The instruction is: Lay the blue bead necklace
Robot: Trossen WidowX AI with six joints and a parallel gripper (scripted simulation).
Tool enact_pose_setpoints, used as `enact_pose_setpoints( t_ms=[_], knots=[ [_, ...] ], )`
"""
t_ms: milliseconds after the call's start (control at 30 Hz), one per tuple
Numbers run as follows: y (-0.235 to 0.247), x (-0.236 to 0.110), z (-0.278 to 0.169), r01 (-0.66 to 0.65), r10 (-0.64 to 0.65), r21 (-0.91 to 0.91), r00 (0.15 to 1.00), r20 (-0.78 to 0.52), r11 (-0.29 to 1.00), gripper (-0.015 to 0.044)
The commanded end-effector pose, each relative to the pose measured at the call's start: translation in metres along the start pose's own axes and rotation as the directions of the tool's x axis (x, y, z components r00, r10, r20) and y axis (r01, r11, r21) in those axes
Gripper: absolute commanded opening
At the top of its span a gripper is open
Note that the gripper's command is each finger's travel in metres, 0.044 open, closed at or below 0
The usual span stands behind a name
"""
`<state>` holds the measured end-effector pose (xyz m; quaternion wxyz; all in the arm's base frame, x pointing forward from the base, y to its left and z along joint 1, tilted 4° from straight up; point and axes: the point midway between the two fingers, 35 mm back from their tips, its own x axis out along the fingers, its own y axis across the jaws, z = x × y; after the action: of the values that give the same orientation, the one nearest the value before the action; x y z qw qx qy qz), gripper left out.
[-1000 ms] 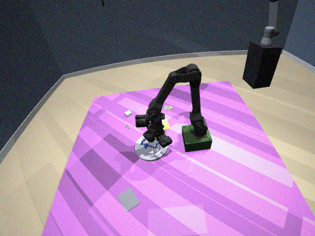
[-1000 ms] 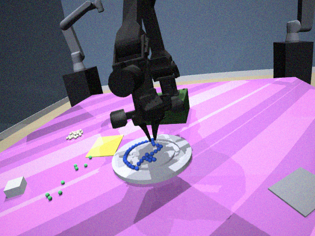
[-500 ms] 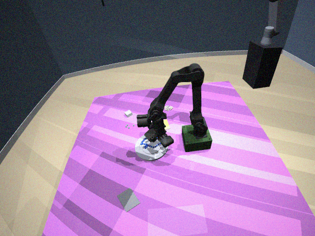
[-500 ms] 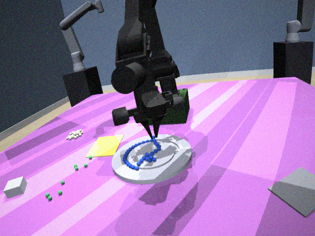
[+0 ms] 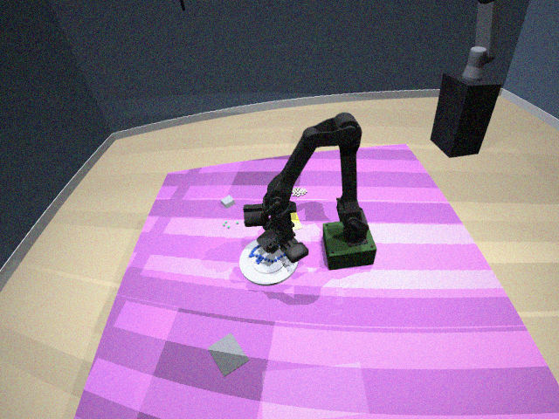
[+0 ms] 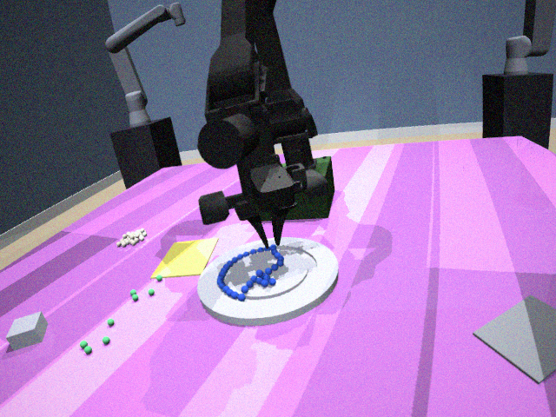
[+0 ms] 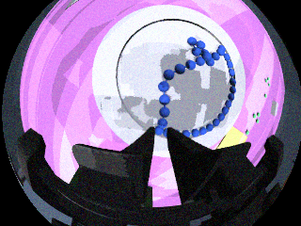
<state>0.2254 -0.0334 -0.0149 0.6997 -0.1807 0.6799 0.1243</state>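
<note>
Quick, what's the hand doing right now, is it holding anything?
Hand: closed on the blue bead necklace, pinching it at the far side of the round bead board.

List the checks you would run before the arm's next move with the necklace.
1. Gripper over the white round bead board: ok.
2. Grip on the blue bead necklace: cannot tell; narrow fingertips sit at its far end.
3. Necklace wholly on the board: ok.
4. Necklace in the groove: not ok; one stretch follows the left arc, the rest bunches across the centre.
5. Loose green beads away from the board: ok.
</note>
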Motion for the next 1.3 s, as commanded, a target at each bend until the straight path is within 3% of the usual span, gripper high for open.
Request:
enact_pose_setpoints(
  t_ms=[0,367,1100,1267],
  knots=[
    [0.000,0.000,0.000,0.000,0.000,0.000,1.000,0.000,1.000,0.0157],
    [0.001,-0.001,-0.001,-0.003,0.003,0.000,1.000,-0.005,1.000,0.0440],
    [0.001,-0.005,-0.001,-0.002,0.002,0.004,1.000,-0.008,1.000,0.0440],
    [-0.001,-0.028,0.007,-0.002,0.002,0.027,1.000,-0.007,1.000,0.0309]
  ],
)
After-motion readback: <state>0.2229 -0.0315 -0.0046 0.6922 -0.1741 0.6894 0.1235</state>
